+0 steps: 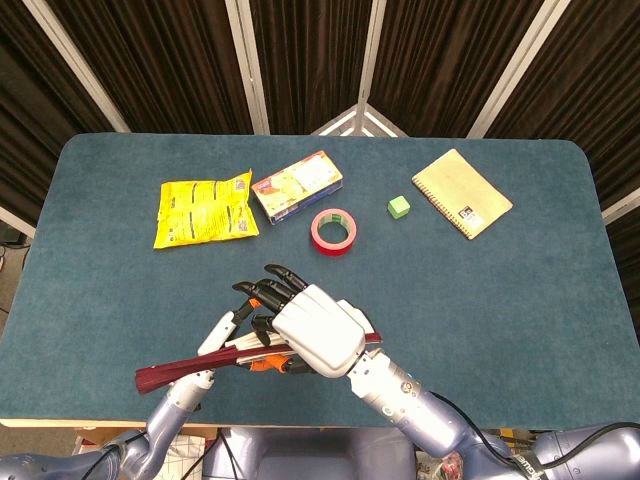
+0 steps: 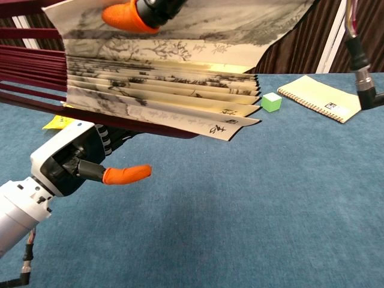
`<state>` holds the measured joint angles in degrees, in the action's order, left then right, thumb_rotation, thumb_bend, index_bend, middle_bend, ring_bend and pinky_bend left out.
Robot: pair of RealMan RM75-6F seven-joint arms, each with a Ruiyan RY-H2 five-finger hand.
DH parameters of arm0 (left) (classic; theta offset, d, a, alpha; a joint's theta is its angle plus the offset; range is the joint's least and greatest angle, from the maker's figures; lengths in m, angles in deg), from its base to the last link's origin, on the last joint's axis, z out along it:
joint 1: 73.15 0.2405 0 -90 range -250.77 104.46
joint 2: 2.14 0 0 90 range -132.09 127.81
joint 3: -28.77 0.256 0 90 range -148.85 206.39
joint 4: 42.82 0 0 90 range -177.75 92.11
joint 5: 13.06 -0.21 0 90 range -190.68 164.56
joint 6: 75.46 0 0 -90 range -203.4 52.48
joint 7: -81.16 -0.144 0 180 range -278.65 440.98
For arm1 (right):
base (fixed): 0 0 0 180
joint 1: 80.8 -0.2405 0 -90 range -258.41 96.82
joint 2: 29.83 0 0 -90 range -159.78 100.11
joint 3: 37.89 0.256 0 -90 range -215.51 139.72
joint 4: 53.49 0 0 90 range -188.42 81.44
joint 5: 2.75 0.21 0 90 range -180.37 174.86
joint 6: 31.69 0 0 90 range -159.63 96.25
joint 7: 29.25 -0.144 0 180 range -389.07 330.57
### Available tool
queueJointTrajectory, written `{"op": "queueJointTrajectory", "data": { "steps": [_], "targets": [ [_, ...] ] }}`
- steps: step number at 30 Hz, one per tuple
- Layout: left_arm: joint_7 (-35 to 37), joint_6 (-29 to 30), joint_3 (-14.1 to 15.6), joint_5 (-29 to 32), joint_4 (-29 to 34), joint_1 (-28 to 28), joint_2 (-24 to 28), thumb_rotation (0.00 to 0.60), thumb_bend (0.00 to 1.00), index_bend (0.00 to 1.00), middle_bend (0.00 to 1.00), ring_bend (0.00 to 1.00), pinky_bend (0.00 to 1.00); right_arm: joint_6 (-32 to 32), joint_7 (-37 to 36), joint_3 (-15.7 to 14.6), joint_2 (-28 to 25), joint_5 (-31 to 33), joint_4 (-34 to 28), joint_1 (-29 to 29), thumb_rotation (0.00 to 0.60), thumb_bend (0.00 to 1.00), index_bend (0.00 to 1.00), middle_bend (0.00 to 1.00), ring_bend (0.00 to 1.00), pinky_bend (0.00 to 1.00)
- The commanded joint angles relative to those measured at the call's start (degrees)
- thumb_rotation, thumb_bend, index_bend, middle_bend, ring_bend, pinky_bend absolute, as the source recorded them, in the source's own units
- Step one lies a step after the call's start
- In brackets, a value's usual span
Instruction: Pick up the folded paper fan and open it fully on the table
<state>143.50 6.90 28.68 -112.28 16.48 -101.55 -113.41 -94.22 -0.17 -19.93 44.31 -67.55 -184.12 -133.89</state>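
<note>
From the head view the paper fan [image 1: 185, 367] reads as a thin dark-red bundle of ribs held above the near edge of the table [image 1: 520, 290], its butt end sticking out to the left and the rest hidden beneath the white back of the right hand [image 1: 312, 332]. The chest view looks forward and down over the table and shows what the other cannot: the fan is partly spread, cream pleats with ink painting and black characters fanned out between maroon ribs, not yet fully open and clear of the tabletop. In that view an orange-tipped finger [image 2: 123, 15] of the right hand presses on the top pleat, so this hand holds the fan, its dark fingers curled over it. The left hand [image 2: 72, 161] sits just under the lower ribs with an orange-tipped finger extended; from above it lies beside the ribs, but whether it actually grips them I cannot tell. The surface is a blue-green carpet-like cloth. Farther back on it lie a yellow snack bag [image 1: 204, 209], a small printed box [image 1: 296, 187], a red tape roll [image 1: 333, 231], a green cube [image 1: 399, 207] and a spiral notebook [image 1: 462, 192], all well apart from the hands. Behind the table hang dark pleated curtains [image 1: 170, 60] between pale frame bars.
</note>
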Motion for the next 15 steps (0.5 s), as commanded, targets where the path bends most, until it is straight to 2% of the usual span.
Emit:
{"op": "queueJointTrajectory", "data": {
  "steps": [1, 8, 15],
  "targets": [
    [0.18, 0.56, 0.38, -0.16, 0.40, 0.07, 0.09, 0.600, 0.12, 0.21, 0.10, 0.00, 0.09, -0.36, 0.64, 0.23, 0.84, 0.89, 0.31, -0.62, 0.600, 0.43, 0.82, 0.18, 0.22, 0.14],
    [-0.12, 2.81, 0.22, -0.38, 2.59, 0.15, 0.96, 0.600, 0.14, 0.26, 0.13, 0.00, 0.11, -1.20, 3.33, 0.52, 3.67, 4.22, 1.11, -2.71, 0.600, 0.44, 0.82, 0.18, 0.22, 0.14],
    [-1.05, 3.40, 0.38, 0.04, 4.28, 0.33, 2.01, 0.600, 0.35, 0.39, 0.18, 0.00, 0.13, -2.44, 5.15, 0.00, 5.44, 5.41, 1.28, -3.61, 0.600, 0.44, 0.82, 0.18, 0.22, 0.14]
  ]
}}
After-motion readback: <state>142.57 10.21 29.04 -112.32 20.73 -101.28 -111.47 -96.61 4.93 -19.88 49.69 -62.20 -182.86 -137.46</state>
